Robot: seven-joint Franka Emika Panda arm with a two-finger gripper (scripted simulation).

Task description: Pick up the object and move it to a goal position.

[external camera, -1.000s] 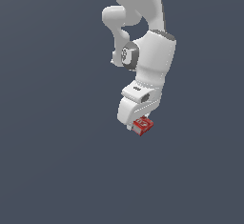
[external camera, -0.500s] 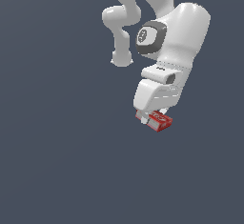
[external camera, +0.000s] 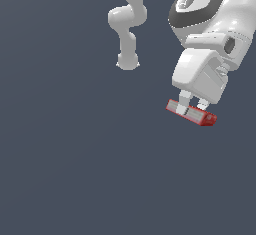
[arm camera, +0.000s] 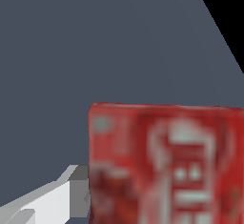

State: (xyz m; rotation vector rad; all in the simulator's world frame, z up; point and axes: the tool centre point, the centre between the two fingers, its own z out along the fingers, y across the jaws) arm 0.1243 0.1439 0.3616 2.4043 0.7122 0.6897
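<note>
Two fingers (external camera: 191, 104) clamp the tilted box (external camera: 192, 114) crosswise.

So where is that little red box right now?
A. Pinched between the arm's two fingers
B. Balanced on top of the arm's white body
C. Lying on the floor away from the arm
A: in the exterior view the red box sits clamped in the gripper, tilted, with its two pale fingers coming down onto it.
</note>
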